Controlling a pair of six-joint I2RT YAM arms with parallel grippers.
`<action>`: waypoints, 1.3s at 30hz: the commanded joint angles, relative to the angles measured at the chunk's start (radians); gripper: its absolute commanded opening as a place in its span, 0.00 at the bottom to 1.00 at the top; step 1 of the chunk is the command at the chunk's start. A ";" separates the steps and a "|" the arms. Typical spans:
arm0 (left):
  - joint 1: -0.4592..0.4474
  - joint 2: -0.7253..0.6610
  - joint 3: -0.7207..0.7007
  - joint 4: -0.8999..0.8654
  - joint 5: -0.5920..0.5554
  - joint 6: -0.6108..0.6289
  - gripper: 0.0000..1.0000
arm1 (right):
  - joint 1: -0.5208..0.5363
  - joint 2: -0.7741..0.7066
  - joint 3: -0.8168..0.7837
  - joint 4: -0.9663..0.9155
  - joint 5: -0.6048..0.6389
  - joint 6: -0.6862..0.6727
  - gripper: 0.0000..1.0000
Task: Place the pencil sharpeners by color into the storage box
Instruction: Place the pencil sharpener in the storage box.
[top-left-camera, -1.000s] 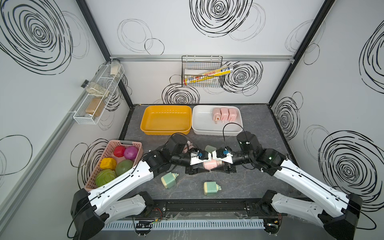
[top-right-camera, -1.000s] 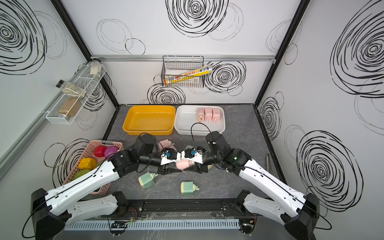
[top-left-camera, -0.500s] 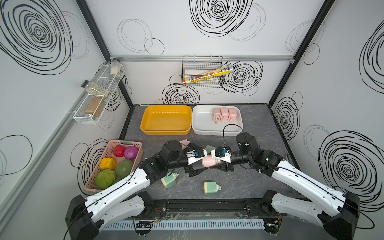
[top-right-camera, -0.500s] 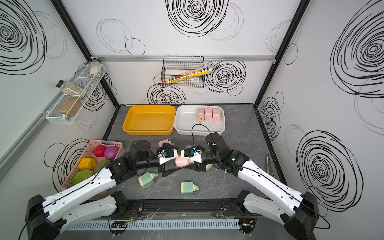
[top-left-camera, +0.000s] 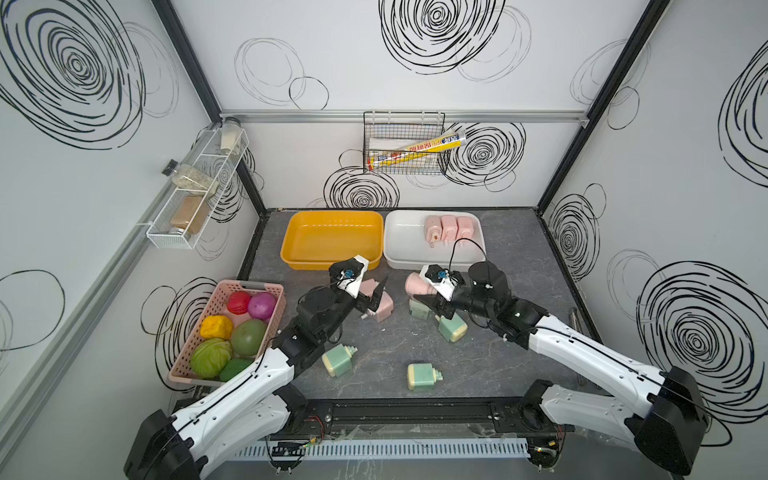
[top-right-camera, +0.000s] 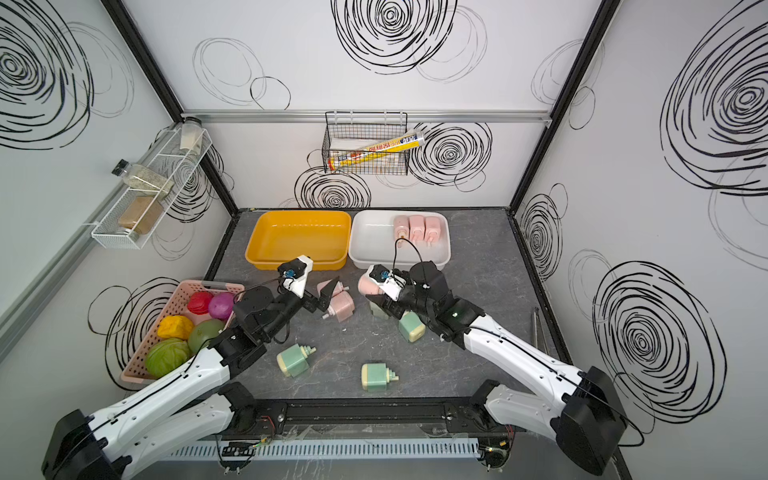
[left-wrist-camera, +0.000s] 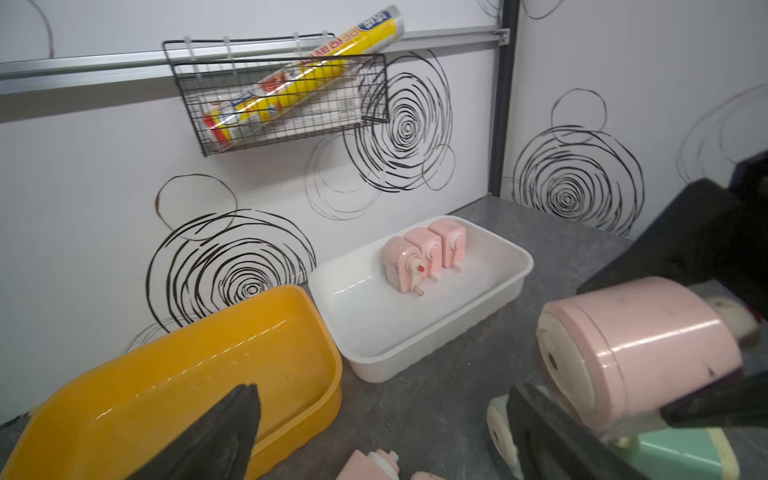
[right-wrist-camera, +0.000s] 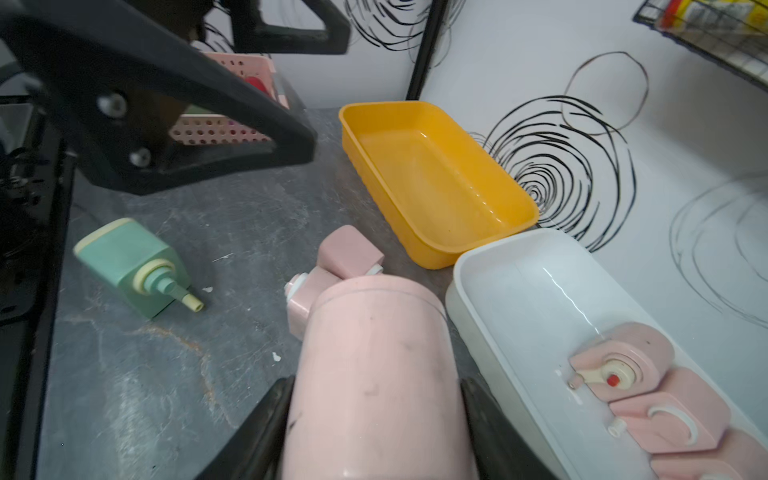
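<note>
My right fingers (right-wrist-camera: 494, 424) are squeezing a pink sharpener (right-wrist-camera: 374, 374), at 6 o'clock from the white box (top-left-camera: 405, 249) where three pink ones (top-left-camera: 449, 226) are sitting. My left fingers (left-wrist-camera: 216, 440) are gaping wide, holding nothing, beside two more pink sharpeners (top-left-camera: 384, 309). Four green sharpeners (top-left-camera: 422, 376) are lying on the surface (top-left-camera: 382, 345).

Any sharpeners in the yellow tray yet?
No, the yellow tray is bare inside; three pink sharpeners sit in the white tray.
</note>
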 joint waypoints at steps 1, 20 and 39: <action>0.039 0.021 0.031 0.071 -0.117 -0.112 0.99 | -0.042 0.034 0.015 0.162 0.120 0.114 0.00; 0.160 0.047 0.051 -0.039 -0.339 -0.309 0.99 | -0.186 0.530 0.317 0.403 0.328 0.321 0.00; 0.160 0.043 0.089 -0.133 -0.410 -0.279 0.99 | -0.152 0.911 0.638 0.434 0.482 0.338 0.00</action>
